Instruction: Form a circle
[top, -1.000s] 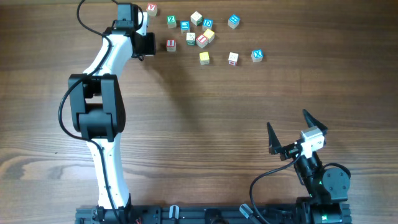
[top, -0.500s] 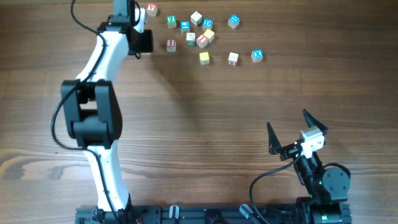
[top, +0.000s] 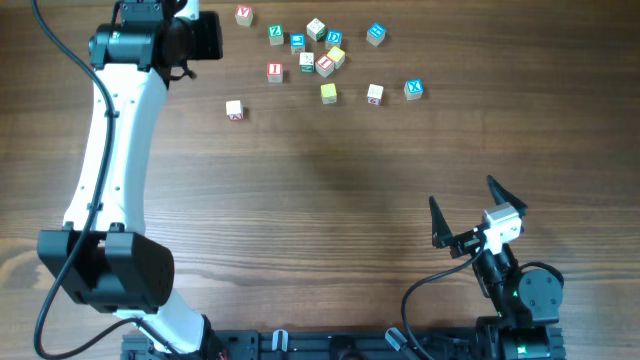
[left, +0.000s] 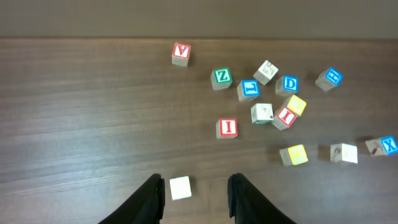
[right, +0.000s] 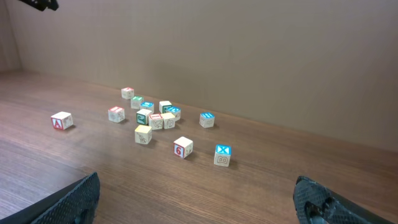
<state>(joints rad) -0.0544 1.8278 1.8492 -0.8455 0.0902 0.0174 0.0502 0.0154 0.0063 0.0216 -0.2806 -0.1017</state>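
No circle shows in these views; the small wooden letter cubes lie in a loose scatter (top: 320, 55) at the table's far side. One pale cube with a red letter (top: 234, 110) (left: 180, 187) (right: 61, 121) lies alone, left of and nearer than the others. My left gripper (top: 208, 38) (left: 196, 194) hangs raised at the far left, fingers apart, nothing between them. In the left wrist view the pale cube appears low between the fingers, down on the table. My right gripper (top: 462, 192) (right: 199, 202) stands wide open near the front right, far from every cube.
A red I cube (top: 275, 71) (left: 227, 127) is nearest the lone cube. A yellow cube (top: 328, 93), a red 6 cube (top: 374, 94) and a blue X cube (top: 413, 90) form a loose row. A red-lettered cube (top: 244, 15) sits by the far edge.
My left arm has swung up and to the left, away from the red I cube. The pale cube, unseen before, now lies alone on the wood. The right arm has not moved.
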